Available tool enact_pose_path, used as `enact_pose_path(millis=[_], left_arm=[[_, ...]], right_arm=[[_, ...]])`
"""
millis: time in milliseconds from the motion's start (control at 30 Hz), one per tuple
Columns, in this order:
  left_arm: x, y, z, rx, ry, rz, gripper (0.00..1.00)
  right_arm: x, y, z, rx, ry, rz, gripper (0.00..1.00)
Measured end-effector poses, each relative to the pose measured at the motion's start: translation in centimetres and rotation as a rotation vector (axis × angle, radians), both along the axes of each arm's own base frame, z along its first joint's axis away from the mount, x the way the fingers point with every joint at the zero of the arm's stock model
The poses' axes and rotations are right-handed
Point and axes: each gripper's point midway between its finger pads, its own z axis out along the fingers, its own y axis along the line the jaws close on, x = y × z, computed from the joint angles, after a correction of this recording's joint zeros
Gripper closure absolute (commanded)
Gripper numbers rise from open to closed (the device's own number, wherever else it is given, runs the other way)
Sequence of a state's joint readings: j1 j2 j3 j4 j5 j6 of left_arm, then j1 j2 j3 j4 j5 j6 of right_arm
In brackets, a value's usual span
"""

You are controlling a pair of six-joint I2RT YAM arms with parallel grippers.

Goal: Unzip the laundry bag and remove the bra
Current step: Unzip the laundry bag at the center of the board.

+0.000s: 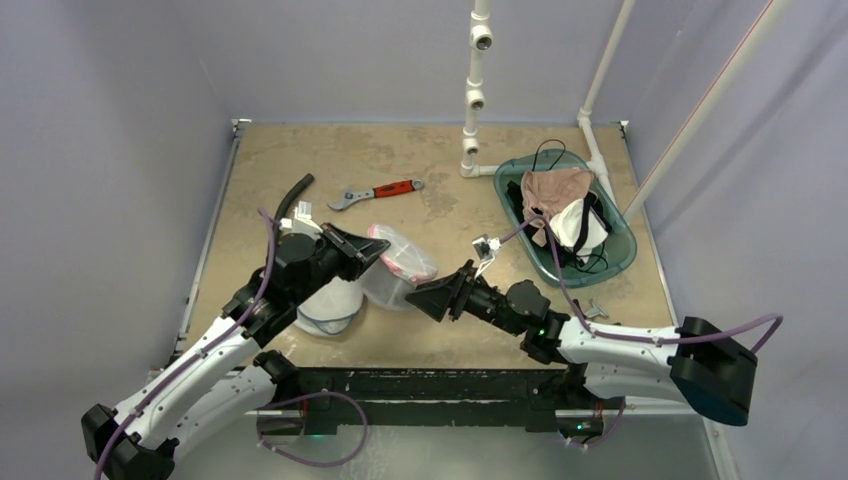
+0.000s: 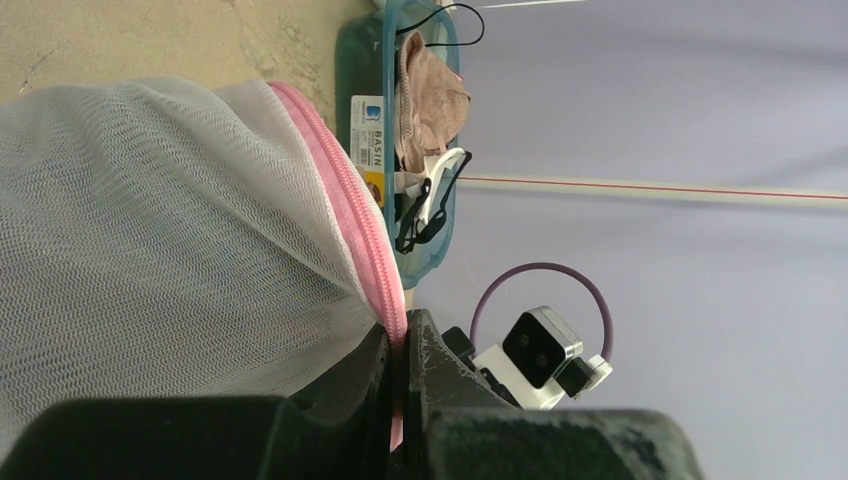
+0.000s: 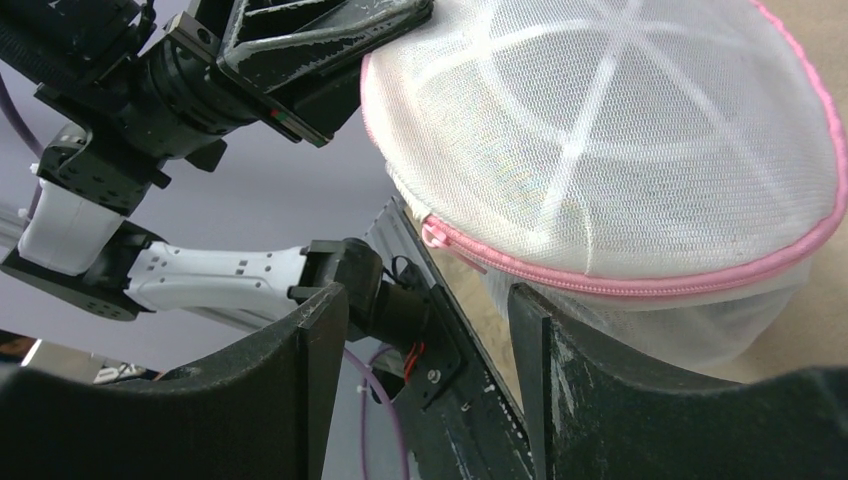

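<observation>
Left gripper [image 2: 405,335] clamps the pink zipper edge [image 2: 345,190] of the mesh laundry bag [image 2: 150,230], which is held up above the table [image 1: 300,160] between the arms. Right gripper [image 3: 425,300] hovers open near the zipper pull [image 3: 432,235]; unzipping seems unstarted, and pinching that small tab likely comes next.

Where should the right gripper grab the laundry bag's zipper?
The small pink pull at the zipper end on the laundry bag. Come straight ahead with the open right gripper: the pull sits just beyond its gap, and the left gripper clamps the bag's rim.
</observation>
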State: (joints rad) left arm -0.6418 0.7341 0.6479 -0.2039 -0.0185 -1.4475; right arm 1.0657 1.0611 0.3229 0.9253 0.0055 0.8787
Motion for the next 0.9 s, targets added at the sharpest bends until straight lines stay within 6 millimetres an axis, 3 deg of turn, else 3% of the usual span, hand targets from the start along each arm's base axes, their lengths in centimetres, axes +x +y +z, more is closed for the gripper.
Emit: enact_pose_path(millis=[400,900], left_arm=[[-0.2,-0.2,0.2,-0.006,0.0,-0.014,1.0],[-0.2,-0.2,0.3,-0.008,-0.002,-0.014,1.0]], right_arm=[[0.4,0.7,0.9,0.044,0.007,-0.002,0.44],[0.9,0.5,2.1,0.098,0.001,-0.031,0.62]])
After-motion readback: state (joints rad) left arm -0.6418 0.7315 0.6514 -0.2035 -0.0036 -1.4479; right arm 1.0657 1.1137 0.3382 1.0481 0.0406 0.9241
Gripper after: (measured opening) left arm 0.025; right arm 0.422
